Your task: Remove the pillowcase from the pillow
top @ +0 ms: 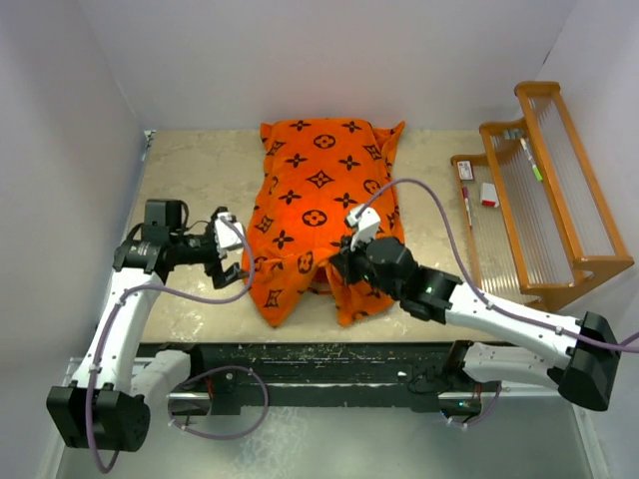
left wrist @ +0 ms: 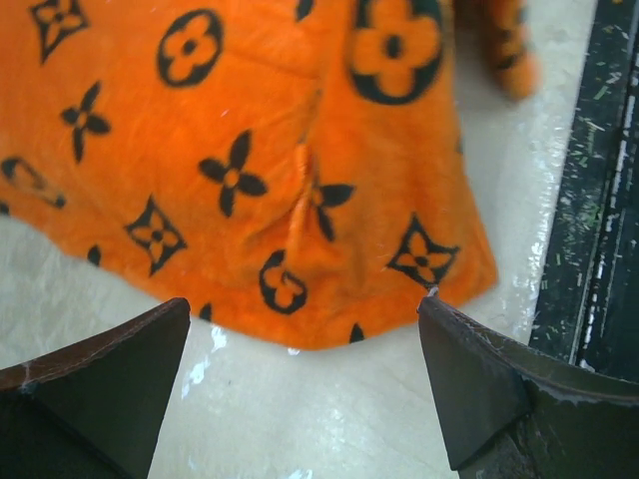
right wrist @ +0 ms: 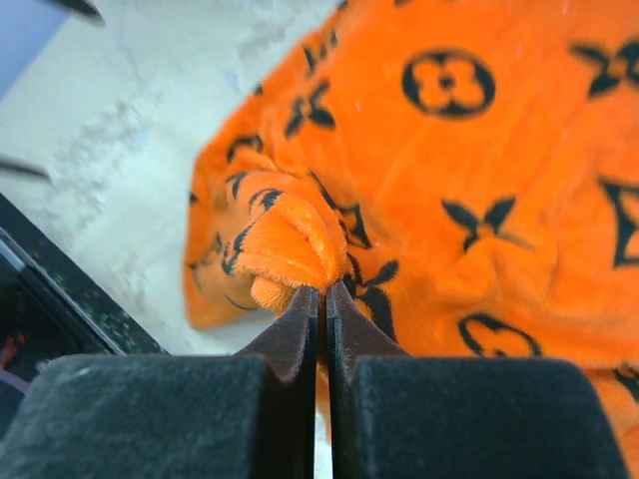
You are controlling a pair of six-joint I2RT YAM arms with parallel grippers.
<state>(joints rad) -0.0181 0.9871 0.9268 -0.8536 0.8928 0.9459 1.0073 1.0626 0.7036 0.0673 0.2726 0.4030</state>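
The orange pillowcase (top: 319, 200) with dark monogram motifs lies along the middle of the table and covers the pillow, which is hidden inside. My right gripper (top: 339, 267) is shut on a bunched fold of the pillowcase (right wrist: 290, 244) at its near open end. My left gripper (top: 232, 261) is open and empty, beside the pillowcase's near left edge (left wrist: 300, 319), with its fingers (left wrist: 479, 369) just off the fabric above bare table.
A wooden rack (top: 544, 190) with pens and small items stands at the right. A black rail (top: 329, 364) runs along the table's near edge. White walls close in the left, back and right sides.
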